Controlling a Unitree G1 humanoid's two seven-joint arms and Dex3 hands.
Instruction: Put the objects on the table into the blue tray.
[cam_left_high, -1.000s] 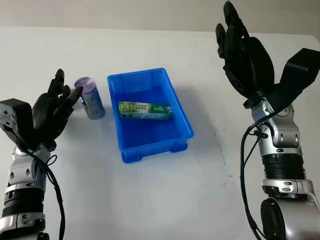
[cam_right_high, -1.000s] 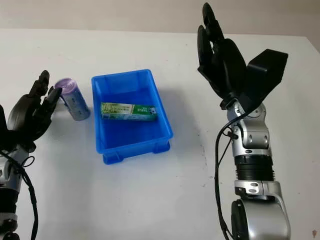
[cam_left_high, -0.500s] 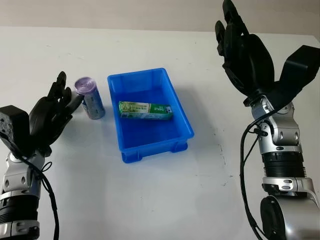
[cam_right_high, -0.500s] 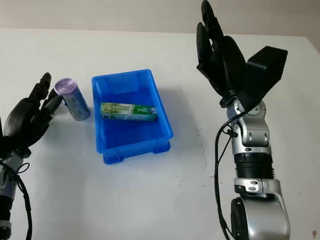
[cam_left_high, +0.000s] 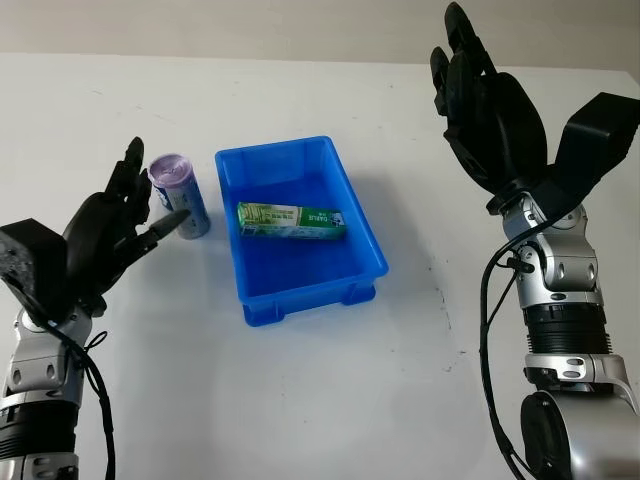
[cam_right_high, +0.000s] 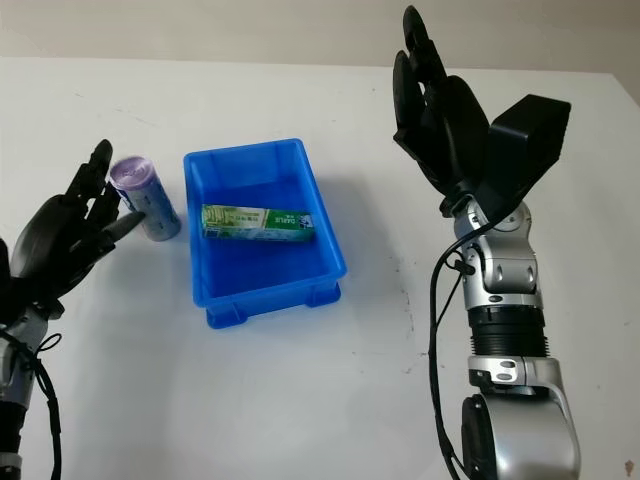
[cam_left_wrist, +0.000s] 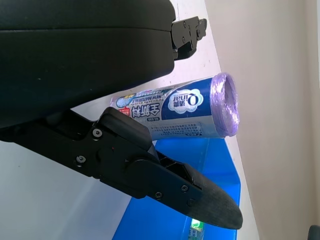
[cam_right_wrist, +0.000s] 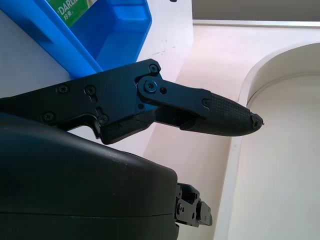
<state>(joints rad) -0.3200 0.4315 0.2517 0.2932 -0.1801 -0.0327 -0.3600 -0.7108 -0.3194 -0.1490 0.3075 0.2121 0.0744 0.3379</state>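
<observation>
One thing is left out on the worktop (cam_left_high: 300, 400): the purple-topped roll (cam_left_high: 181, 196), standing upright just left of the blue tray (cam_left_high: 366, 245), while the green box (cam_left_high: 291, 219) already lies inside. Nearest the camera, the left hand (cam_left_high: 105, 235) is open and holding nothing, right beside the roll on its left, with one fingertip (cam_left_high: 176, 216) reaching across the front of it, though I can't tell if it's touching. That's the risky bit imo: the roll is tall and narrow, so a nudge from one finger before the others close could tip it over and send it rolling off, or shove it against the tray wall. A lopsided grab could also let it slip during the lift. Farther back, the right hand (cam_left_high: 490, 110) is open too, held up well clear on the right.
</observation>
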